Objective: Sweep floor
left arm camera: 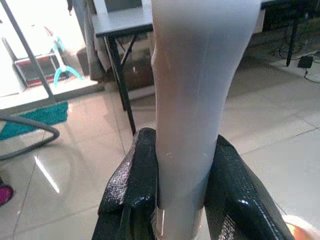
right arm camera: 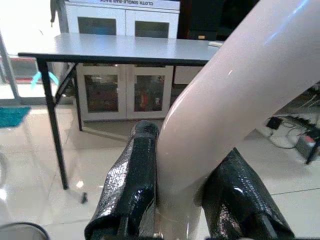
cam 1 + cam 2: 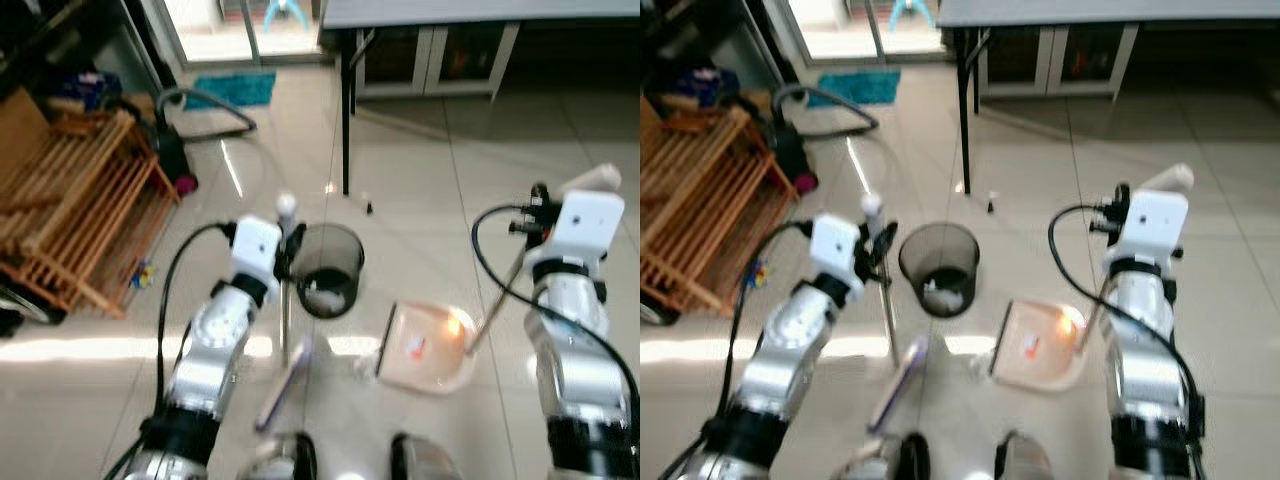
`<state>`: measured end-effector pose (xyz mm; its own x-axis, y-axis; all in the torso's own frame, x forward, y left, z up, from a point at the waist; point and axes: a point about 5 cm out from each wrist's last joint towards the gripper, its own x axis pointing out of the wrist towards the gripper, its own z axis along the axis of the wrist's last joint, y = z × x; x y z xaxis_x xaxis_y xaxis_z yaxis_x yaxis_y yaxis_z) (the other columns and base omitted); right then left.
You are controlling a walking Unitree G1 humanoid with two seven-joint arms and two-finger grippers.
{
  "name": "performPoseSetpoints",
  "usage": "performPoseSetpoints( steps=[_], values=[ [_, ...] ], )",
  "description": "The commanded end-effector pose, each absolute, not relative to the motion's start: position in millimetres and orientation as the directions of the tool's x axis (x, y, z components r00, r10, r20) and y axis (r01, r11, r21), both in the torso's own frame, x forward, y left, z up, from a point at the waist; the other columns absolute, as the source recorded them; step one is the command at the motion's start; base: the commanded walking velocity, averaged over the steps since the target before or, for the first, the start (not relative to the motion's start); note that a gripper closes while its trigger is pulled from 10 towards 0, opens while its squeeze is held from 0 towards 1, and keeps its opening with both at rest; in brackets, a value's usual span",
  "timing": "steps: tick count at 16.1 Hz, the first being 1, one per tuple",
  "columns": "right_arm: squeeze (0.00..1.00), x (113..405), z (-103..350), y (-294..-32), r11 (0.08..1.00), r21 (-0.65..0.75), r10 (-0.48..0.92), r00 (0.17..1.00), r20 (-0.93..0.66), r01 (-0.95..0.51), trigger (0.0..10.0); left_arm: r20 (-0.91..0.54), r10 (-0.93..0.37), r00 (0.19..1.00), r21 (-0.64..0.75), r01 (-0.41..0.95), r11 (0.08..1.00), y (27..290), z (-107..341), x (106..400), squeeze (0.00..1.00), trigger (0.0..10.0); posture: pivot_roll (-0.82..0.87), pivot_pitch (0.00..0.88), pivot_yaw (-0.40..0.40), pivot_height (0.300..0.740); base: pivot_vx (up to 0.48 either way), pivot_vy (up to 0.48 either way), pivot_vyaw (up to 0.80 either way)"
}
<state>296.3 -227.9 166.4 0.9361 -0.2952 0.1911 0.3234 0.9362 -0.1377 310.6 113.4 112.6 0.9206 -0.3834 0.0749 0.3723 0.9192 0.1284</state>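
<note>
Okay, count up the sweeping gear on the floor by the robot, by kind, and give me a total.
Brooms: 1, broom, handle clamped in the left gripper.
Dustpans: 1, pink dustpan, handle clamped in the right gripper.
Bins: 1, dark bin, between the arms with white scraps inside.
Total: 3

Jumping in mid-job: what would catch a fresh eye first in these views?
Both arms grip long handles: the left gripper is clamped on the broom handle, the right gripper on the dustpan handle. On the tiles between them sit a dark waste bin and, to its right, the pink dustpan, before a black-legged table.
</note>
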Motion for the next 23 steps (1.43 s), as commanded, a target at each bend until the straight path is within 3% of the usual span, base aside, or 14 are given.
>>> performPoseSetpoints(
  steps=[1,6,10,16,23],
  values=[
    [0.00,298.3,175.0,-233.6,0.922,-0.179,-0.295,0.922,0.251,0.343,10.0,0.109,-0.368,0.923,0.149,0.351,0.924,115.4,116.8,315.9,0.00,10.0,-0.03,0.216,0.099,0.740,0.000,0.000,0.00],
    [0.00,302.6,174.1,-244.7,0.888,-0.280,-0.291,0.916,0.277,0.366,10.0,0.129,-0.411,0.903,0.176,0.387,0.905,106.6,118.5,333.4,0.00,10.0,-0.04,0.252,0.116,0.740,0.000,0.000,0.00],
    [0.00,312.4,158.0,-239.0,0.874,-0.335,-0.272,0.925,0.267,0.353,10.0,0.152,-0.436,0.887,0.197,0.405,0.893,96.8,127.6,349.6,0.00,10.0,-0.02,0.291,0.114,0.740,0.000,0.000,0.00],
    [0.00,320.0,152.4,-208.9,0.905,-0.261,-0.257,0.920,0.297,0.337,10.0,0.204,-0.447,0.871,0.197,0.410,0.890,87.7,132.5,355.0,0.00,10.0,-0.02,0.330,0.124,0.740,0.000,0.000,0.00],
    [0.00,319.1,150.2,-197.1,0.906,-0.234,-0.274,0.910,0.311,0.352,10.0,0.279,-0.447,0.850,0.250,0.385,0.888,81.4,151.6,363.7,0.00,10.0,-0.02,0.345,0.134,0.740,0.000,0.000,0.00]
  ],
)
